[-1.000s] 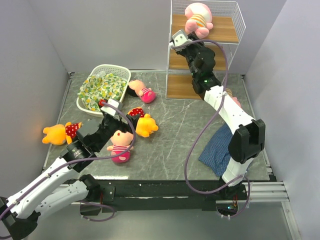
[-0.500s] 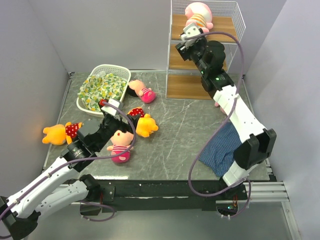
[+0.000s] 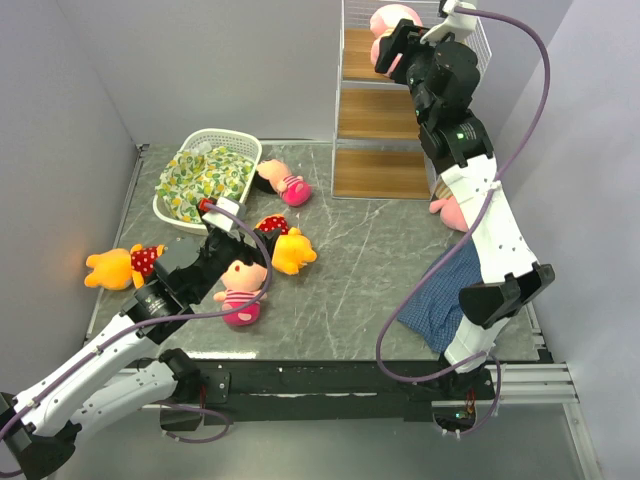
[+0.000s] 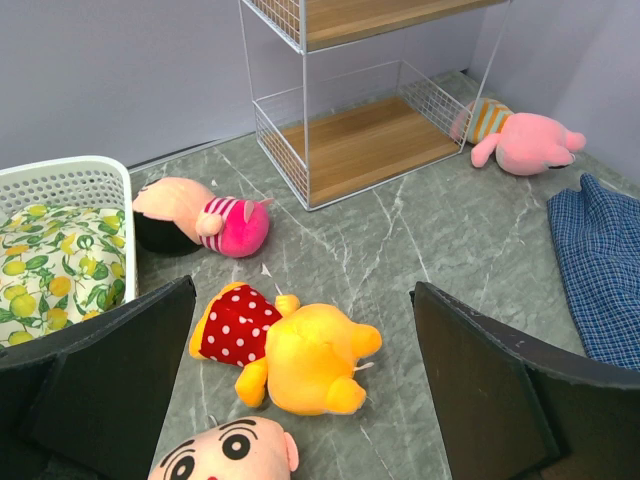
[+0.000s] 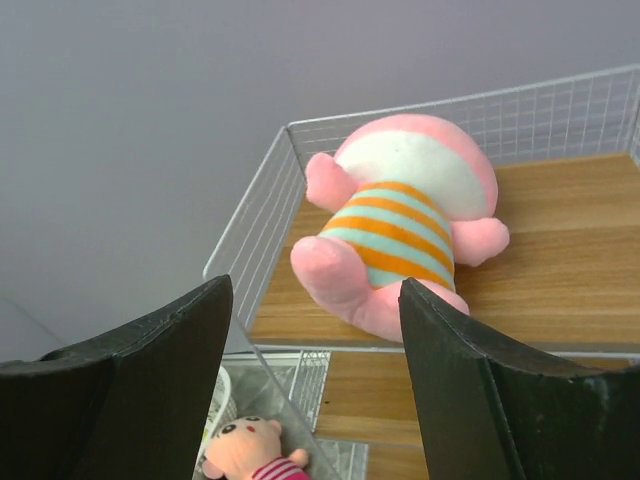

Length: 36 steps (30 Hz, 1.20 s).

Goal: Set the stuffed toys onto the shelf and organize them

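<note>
Raised right gripper (image 5: pixel 315 285) from the shelf (image 5: pixel 560 270) front to above its top board, spread wide and empty, in front of the striped piglet (image 5: pixel 400 215). Needed to move in and close on that toy.

We see white lattice basket (image 3: pixel 250 150) at table's far-left corner, set at an angle to left edge. Green-yellow lemon-print cloth (image 3: pixel 203 178) lies crumpled inside, filling it to rim. Blue plaid cloth (image 3: pixel 435 295) lies rumpled near right edge, toward near-right corner, well apart from basket. We note table (image 3: pixel 350 270) top is dark grey, marble-look, with pale veins.
</note>
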Each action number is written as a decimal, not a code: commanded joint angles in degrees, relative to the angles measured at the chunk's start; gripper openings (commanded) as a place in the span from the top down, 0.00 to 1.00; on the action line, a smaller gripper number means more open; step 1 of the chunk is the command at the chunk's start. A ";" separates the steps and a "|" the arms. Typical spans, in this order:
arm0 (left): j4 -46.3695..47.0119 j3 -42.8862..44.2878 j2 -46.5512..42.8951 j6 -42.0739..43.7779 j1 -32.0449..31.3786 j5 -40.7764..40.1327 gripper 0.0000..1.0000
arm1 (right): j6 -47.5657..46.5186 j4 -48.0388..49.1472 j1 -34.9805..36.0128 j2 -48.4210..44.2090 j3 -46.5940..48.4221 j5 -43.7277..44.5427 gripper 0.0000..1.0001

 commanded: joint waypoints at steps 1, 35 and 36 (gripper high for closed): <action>1.69 1.30 -0.60 -0.44 -0.04 -0.63 0.04 | 6.65 -3.86 -0.75 4.00 3.04 5.42 0.25; 1.69 1.65 2.56 -0.44 -0.04 -0.36 0.04 | -22.62 27.68 -6.02 -2.40 -22.26 -15.48 1.00; 1.69 1.74 2.65 -0.44 -0.04 -0.45 0.04 | -22.70 28.65 -6.02 -3.02 -24.45 -16.10 1.00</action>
